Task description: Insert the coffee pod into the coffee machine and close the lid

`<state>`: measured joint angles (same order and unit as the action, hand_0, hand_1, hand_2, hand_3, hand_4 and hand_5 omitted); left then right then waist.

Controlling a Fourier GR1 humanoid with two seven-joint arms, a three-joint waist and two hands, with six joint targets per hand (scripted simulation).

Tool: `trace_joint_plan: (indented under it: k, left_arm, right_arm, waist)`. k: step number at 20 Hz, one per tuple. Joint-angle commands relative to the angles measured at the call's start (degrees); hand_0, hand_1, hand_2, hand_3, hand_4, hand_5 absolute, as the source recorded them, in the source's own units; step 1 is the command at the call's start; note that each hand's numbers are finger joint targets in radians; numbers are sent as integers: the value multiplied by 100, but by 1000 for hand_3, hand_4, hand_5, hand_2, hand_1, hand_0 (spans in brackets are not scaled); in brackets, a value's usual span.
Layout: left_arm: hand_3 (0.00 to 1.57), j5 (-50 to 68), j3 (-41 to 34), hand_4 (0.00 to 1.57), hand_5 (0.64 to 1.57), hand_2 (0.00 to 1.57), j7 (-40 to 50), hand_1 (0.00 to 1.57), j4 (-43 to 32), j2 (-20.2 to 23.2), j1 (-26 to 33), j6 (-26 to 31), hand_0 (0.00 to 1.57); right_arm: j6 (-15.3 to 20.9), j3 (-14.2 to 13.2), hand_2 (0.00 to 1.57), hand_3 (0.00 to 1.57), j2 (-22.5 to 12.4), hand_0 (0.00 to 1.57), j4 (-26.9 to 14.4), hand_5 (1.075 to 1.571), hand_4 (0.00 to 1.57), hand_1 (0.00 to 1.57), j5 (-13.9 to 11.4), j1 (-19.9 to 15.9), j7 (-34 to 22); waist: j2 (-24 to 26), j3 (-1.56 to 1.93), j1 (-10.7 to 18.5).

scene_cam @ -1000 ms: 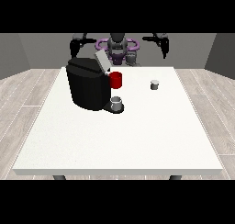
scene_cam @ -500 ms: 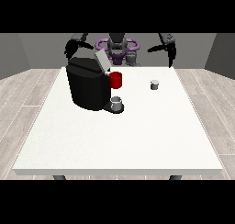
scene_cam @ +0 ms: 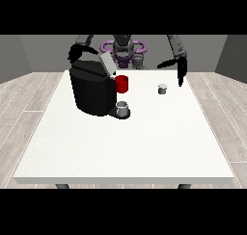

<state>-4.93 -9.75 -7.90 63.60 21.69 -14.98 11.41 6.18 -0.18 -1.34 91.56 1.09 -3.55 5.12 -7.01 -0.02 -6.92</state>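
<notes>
Coffee pod (scene_cam: 162,88): small grey-white cup standing on the white tabletop (scene_cam: 144,147), right of centre and nearer the far edge – apart from everything else.
Coffee machine (scene_cam: 92,90): black block at the far left part of the tabletop, set in from the left edge; its grey lid (scene_cam: 107,64) is tilted up and open.
Red part (scene_cam: 122,84): on the machine's right side, with a grey cup (scene_cam: 122,108) on the base below it.
Hand at the view's right (scene_cam: 179,71): above the far right side, just right of the pod, fingers straight and pointing down, thumb spread – released, touching nothing.
Hand at the view's left (scene_cam: 75,53): behind the machine's top; fingers cannot be told.
Open room: the whole near half of the tabletop, to the front and right edges, is bare white surface.
</notes>
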Motion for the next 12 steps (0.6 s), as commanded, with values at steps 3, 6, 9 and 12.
trace_joint_plan:
  k: [3,6,9,12]
  left_arm:
    - [0,-445,42,0,1571,0,47,0,-830,127,-654,-146,0]
    - [0,-710,287,0,1571,0,-133,0,-994,-27,-590,-173,0]
    - [0,-1009,456,0,1571,198,-9,0,-1103,-141,-693,-370,0]
    - [0,-1260,681,0,1571,502,172,105,-1014,-181,-694,-354,105]
  right_arm:
    - [55,-91,0,0,-44,0,-215,1571,340,0,-19,-375,-172]
    - [51,-41,0,0,39,0,-592,1571,352,0,-98,-214,142]
    - [109,-22,0,0,46,0,-769,1571,393,0,-174,-156,41]
    - [359,-104,0,0,126,0,-1174,1571,371,0,-210,-312,100]
  waist:
    - [-91,1,21]
    - [-136,1,77]
    - [10,1,75]
    - [111,3,284]
